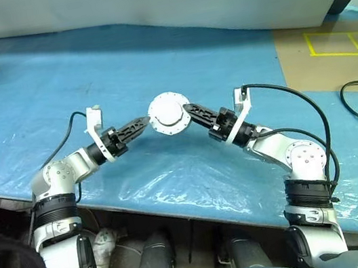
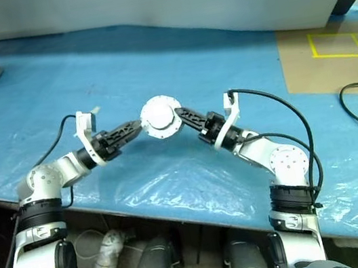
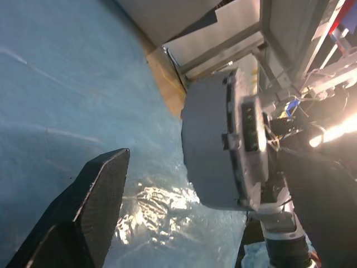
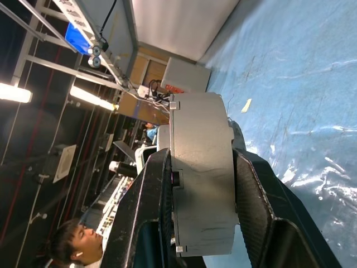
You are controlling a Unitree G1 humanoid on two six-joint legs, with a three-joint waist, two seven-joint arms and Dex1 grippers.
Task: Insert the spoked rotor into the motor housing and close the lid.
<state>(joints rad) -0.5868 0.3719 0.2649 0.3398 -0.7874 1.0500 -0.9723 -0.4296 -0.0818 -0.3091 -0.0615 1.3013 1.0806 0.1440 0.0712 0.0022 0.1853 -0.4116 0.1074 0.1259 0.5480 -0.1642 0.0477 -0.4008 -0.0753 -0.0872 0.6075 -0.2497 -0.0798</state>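
Gripping the motor housing (image 1: 169, 113) by its flat faces, the right hand (image 1: 191, 111) holds it above the blue tabletop (image 1: 153, 62), lid (image 2: 158, 114) closed on it. Left hand (image 1: 141, 124) stands spread just beside its rim.

Looking along our left tool, we see one of its black fingers (image 3: 83, 218) at about seven o'clock, standing clear of the motor housing (image 3: 209, 151), with bare blue worktop (image 3: 67, 100) showing between them. The housing sits just right of centre, turned edge-on, its grey rim facing us and the flanged lid (image 3: 248, 139) closed against its three o'clock side. At five o'clock we see a dark finger of the right tool (image 3: 323, 206) beside it.
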